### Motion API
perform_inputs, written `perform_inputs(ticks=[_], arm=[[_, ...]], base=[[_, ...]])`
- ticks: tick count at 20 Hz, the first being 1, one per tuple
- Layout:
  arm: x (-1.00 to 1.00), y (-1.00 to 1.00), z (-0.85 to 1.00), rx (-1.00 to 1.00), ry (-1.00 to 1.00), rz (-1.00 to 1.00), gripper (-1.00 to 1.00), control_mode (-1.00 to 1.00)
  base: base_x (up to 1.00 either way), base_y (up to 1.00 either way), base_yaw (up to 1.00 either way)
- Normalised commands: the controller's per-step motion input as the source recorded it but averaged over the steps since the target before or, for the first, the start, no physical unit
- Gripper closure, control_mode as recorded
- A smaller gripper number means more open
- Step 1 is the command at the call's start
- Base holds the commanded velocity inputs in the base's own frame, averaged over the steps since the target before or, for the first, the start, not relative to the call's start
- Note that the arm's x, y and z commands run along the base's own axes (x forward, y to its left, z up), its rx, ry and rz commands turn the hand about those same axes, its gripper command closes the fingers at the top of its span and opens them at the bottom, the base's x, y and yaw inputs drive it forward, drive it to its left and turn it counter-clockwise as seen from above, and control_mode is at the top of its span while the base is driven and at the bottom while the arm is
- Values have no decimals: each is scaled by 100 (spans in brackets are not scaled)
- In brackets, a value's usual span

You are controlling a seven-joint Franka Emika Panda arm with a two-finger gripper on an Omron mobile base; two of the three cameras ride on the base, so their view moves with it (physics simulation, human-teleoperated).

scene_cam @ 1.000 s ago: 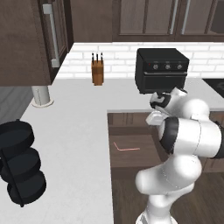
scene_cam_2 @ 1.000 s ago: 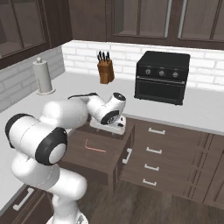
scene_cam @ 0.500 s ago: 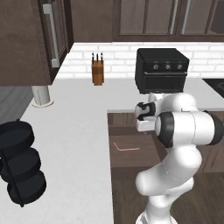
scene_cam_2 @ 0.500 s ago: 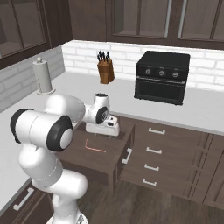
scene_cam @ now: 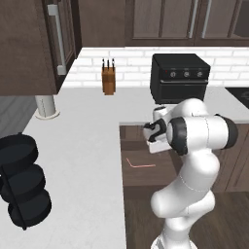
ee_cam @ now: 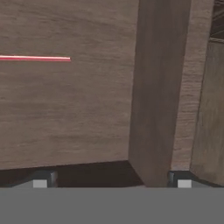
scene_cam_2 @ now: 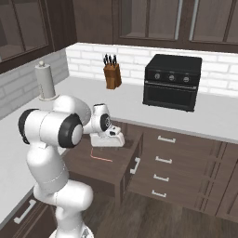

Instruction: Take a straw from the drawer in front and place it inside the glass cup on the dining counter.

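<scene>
Straw (ee_cam: 35,58) cut off by hand view's left edge.

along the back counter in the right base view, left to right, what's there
paper towel roll → knife block → toaster oven

We've got the drawer (scene_cam_2: 122,163) pulled out with the pink straw (scene_cam_2: 101,158) lying flat on its floor, our gripper (scene_cam_2: 109,140) hovering just above it, black toaster oven (scene_cam_2: 171,82) and knife block (scene_cam_2: 111,74) on the worktop behind.
</scene>
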Motion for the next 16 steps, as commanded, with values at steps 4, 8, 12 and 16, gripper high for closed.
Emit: perform_inputs(ticks=[4,8,12,16], arm=[[0,-16,-15,-10,8,-5,-100,-100],[0,-29,-11,-7,7,-5,-100,-100],[0,-33,-18,-4,7,-4,-100,-100],[0,-44,-22,0,5,-4,-100,-100]], base=[[0,0,0],[0,0,0],[0,0,0],[0,0,0]])
